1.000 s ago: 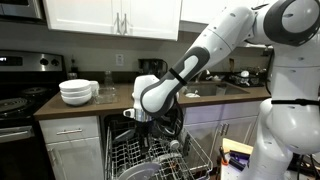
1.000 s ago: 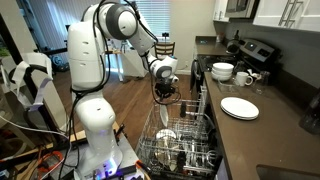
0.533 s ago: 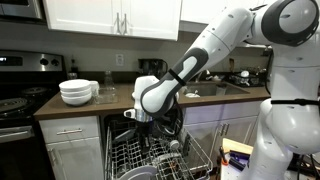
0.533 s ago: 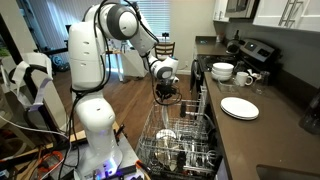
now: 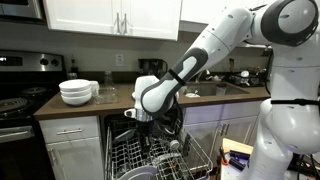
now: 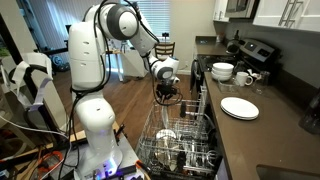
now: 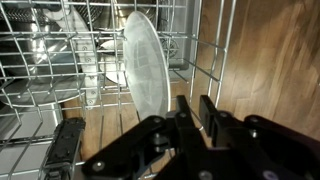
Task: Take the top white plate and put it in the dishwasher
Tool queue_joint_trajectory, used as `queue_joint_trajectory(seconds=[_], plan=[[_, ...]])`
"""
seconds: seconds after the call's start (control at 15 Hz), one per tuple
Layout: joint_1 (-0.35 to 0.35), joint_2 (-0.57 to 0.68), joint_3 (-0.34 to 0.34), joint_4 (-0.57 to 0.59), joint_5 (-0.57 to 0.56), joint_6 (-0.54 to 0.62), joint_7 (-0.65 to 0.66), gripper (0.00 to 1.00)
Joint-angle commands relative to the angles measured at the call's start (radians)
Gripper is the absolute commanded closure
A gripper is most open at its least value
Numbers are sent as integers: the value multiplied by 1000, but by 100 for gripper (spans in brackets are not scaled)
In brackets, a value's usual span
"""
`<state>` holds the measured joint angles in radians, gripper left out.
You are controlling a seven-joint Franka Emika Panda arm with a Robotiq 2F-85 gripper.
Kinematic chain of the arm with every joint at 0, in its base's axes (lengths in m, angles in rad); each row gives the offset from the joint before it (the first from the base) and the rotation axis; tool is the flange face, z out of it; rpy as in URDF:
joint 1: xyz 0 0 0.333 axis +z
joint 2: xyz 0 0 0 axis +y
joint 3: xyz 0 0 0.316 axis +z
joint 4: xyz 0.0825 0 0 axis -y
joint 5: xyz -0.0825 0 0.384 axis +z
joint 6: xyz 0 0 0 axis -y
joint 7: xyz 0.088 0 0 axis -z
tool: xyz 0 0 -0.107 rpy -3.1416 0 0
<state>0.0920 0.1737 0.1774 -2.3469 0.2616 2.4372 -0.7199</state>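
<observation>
In the wrist view a white plate (image 7: 145,60) stands upright on edge between the tines of the dishwasher's grey wire rack (image 7: 50,60). My gripper (image 7: 196,105) is just beside the plate's lower edge. Its fingers are drawn together with only a thin gap, and nothing shows between them. In both exterior views the gripper (image 5: 140,122) (image 6: 163,97) hangs low over the pulled-out rack of the open dishwasher (image 5: 150,155) (image 6: 180,140). A like white plate (image 6: 240,108) lies flat on the counter.
Stacked white bowls (image 5: 77,92) (image 6: 222,71) and a mug stand on the counter near the stove (image 5: 15,100). Other dishes and glasses sit in the rack (image 6: 190,150). Wood floor shows beside the rack (image 7: 270,60). A sink is at the counter's near end (image 5: 215,90).
</observation>
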Motion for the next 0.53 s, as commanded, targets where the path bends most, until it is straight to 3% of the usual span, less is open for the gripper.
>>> queue_joint_trajectory(seconds=[0.0, 0.13, 0.47], plan=[[-9, 0, 8, 2, -3, -2, 3, 75], [-9, 0, 8, 2, -4, -2, 3, 67], [-9, 0, 8, 2, -4, -2, 3, 67]])
